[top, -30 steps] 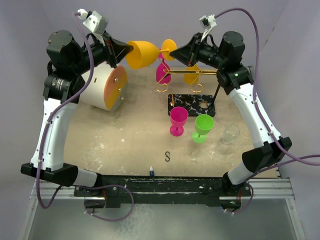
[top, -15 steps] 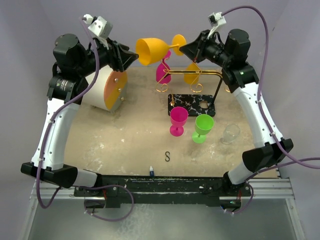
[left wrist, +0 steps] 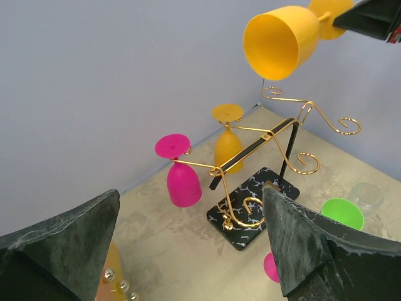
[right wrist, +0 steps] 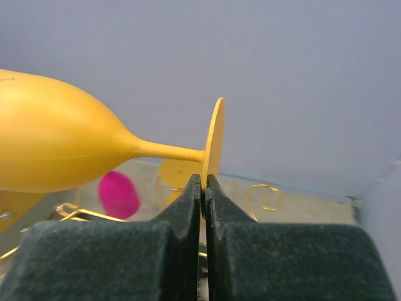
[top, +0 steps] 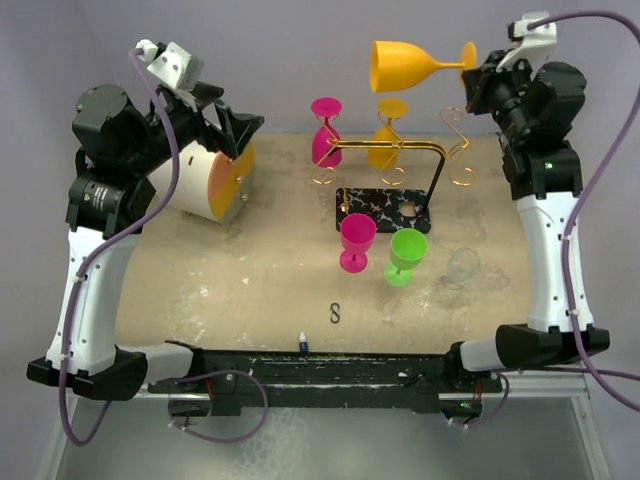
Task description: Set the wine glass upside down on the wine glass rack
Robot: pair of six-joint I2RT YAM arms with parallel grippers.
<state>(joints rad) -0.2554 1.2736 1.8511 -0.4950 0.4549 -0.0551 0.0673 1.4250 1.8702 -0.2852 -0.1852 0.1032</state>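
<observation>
Orange, matt, plastic by the look: wine glass (right wrist: 56, 147) clamped at the very edge of its foot by the right hand (right wrist: 203, 188), pads shut together on the thin disc with nothing else in support. Held on its side, stem level, bowl mouth facing 9 o'clock in the top view. Up in the air at about 1 o'clock from the wine glass rack (top: 380, 205), well apart from the gold wire. Not yet upside down, not yet hung.

Judged light and stiff, hardly fragile if plastic, but smooth. With a grip this far out on the rim, likely to pivot or slip under the bowl's leverage. Safer taken deeper across the disc or on the stem just under the foot, leaving enough stem free to slide between two wires.

Off at 9 o'clock from the rack, left hand (top: 235, 130) spread wide, holding nothing, pointed toward the rack.

Further out, pink glass (top: 325, 140) and second orange glass (top: 385, 148) hanging bowl-down toward the rack's 9 o'clock end. Down on the surface (top: 250, 270), at 6 o'clock from the base, pink goblet (top: 357, 240) and green goblet (top: 407, 252) upright side by side, with a clear glass (top: 462, 265) near at 4 o'clock.
</observation>
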